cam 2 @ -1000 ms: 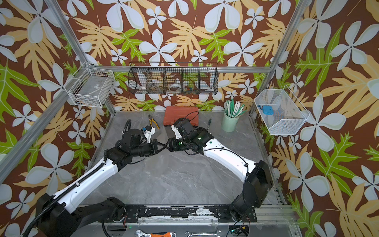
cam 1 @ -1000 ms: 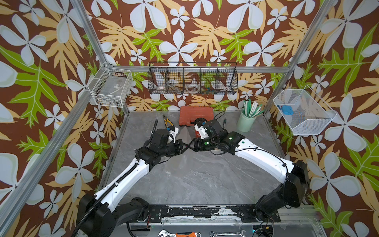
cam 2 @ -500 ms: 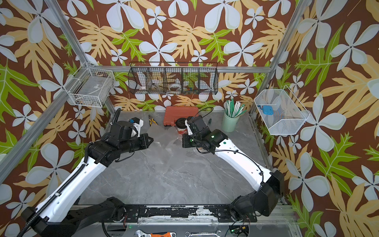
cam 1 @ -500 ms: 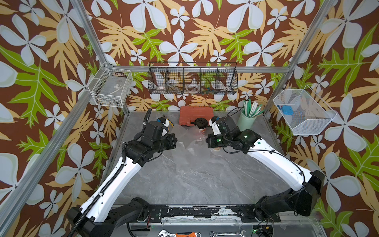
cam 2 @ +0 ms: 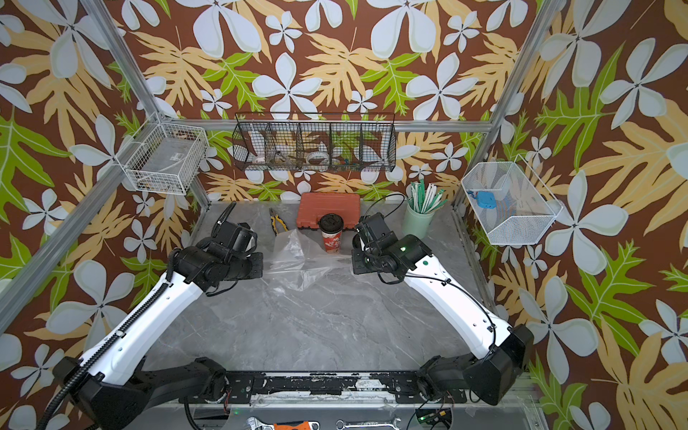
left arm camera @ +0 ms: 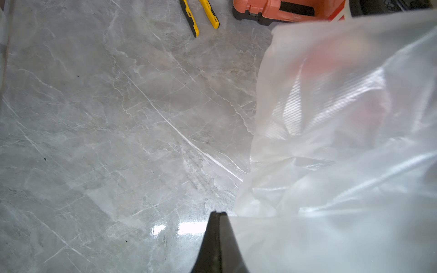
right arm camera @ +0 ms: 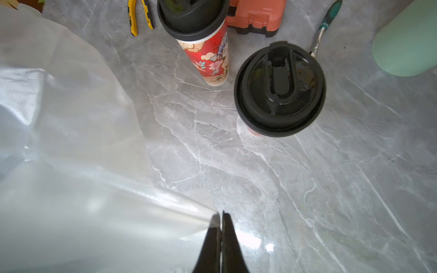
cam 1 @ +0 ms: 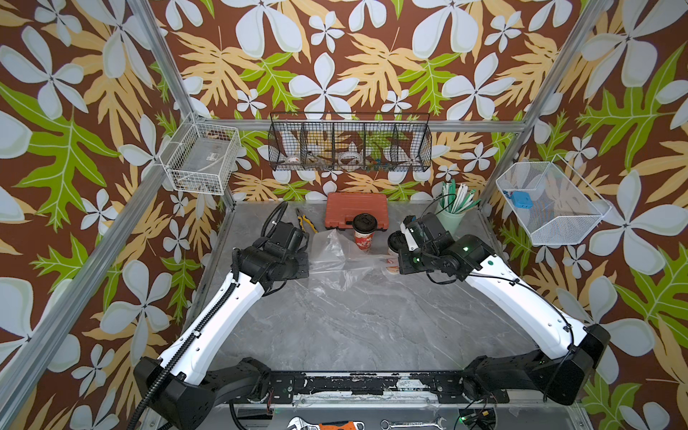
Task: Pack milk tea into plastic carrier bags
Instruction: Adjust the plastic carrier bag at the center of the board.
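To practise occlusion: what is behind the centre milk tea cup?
An orange tool case lies behind the milk tea cup; the cup's lid hides part of its front.

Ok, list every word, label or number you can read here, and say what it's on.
Nothing here reads clearly.
On the milk tea cup: brush-style characters near the base, too blurred to read.
On the clear box in the white wire basket: a small dark label, too small to read.

An orange-red plastic case sits at the back of the grey marble worktop, with yellow-handled pliers just beside it. A mint-green cup of straws stands in the back corner. A black wire basket hangs on the wall above.
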Tool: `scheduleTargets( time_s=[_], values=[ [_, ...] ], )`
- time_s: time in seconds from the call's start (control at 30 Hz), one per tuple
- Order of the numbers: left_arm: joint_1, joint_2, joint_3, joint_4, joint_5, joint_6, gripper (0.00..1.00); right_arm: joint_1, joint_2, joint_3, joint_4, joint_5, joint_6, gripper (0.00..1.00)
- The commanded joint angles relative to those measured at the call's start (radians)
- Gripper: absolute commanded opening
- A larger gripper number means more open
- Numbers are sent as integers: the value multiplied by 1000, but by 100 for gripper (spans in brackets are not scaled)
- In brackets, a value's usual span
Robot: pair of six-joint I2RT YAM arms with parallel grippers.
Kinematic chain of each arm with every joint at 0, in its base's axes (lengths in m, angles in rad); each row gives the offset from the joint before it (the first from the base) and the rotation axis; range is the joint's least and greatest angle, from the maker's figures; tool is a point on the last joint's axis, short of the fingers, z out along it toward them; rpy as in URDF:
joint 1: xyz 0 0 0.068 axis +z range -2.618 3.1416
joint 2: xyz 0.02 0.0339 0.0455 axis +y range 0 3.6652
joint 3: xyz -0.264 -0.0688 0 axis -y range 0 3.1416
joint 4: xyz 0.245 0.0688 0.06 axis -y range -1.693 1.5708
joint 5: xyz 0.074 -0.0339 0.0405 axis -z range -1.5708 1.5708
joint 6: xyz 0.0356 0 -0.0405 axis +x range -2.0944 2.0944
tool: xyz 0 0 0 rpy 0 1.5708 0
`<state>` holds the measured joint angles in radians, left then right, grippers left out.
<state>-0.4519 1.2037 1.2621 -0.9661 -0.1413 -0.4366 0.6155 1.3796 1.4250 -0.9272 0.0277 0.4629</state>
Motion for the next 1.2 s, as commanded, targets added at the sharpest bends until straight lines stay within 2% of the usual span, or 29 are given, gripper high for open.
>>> scheduleTargets(
  time_s=[0.0,0.1,0.13,0.2,0.37,0.7,0.83,1.0,1.1,1.17],
  values=[
    [4,-29,-27,86,143,-9,0,-2,1,-6,29,-60,-5,0],
    [-3,-66,-115,318,409,-109,0,3,12,26,105,-173,21,0],
    [-15,-72,-141,392,467,-144,0,12,19,43,126,-202,31,0],
    [-43,-75,-171,479,511,-193,0,41,36,81,153,-232,45,0],
    [-67,-73,-191,529,519,-218,0,97,99,161,167,-285,61,0],
    [-68,-127,-215,513,475,-230,0,102,110,242,159,-298,70,0],
    [-68,-114,-240,512,457,-226,0,114,105,188,176,-327,67,5],
    [-68,-119,-238,541,462,-246,0,223,89,61,246,-285,132,4],
    [-69,-118,-240,540,458,-252,0,306,106,-19,330,-217,189,1],
    [-68,-115,-242,542,465,-255,0,359,140,-41,375,-128,217,0]
  ],
)
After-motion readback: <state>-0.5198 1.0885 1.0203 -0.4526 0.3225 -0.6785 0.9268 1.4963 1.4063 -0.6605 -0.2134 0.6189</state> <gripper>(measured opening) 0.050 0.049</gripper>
